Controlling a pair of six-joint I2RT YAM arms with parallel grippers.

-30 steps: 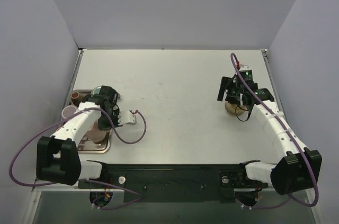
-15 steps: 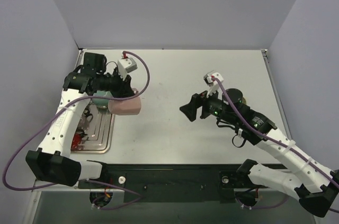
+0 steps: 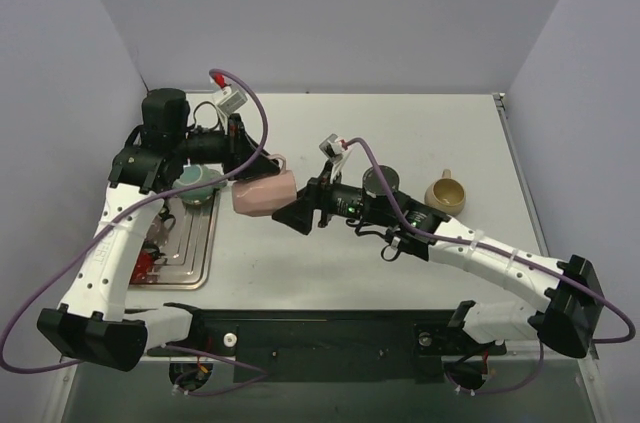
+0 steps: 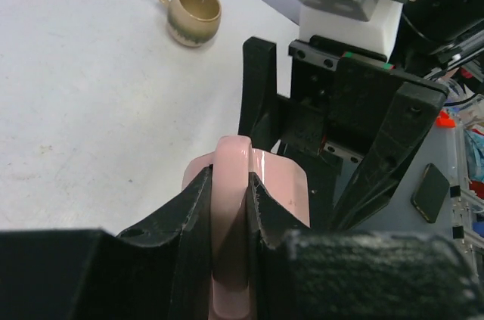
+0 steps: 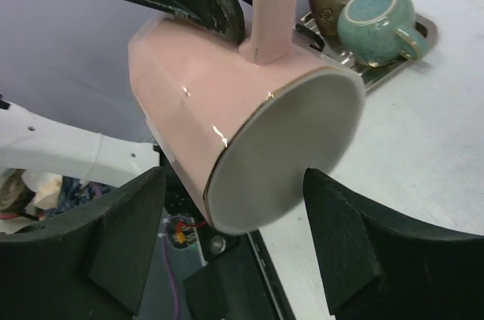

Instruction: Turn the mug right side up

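Pink glazed ceramic, the mug (image 3: 264, 193) hangs in the air over the left half of the table (image 3: 350, 133), just right of the tray (image 3: 195, 243). It lies on its side with the handle uppermost. The left gripper (image 3: 243, 165) is pinched narrowly on that handle and carries the mug alone; the left wrist view shows both fingers flat against the handle's sides. The mug's open mouth faces the right gripper (image 3: 298, 213). Its jaws stand wide, one finger to each side of the mouth end, and neither visibly touches the glaze.

The step in hand seems to be a handover, so that the mug can be rolled upright. To do it well, the right gripper should slide further along the body before closing. That way its fingers would bear on the round wall, not just on the rim of the mouth, where smooth glaze could slip. The left gripper should not let go of the handle until the right grip is firm. Only then should the wrist roll the base downward over bare table, well apart from the tan mug (image 3: 445, 193) and the teal mug (image 3: 198, 183) on the tray.
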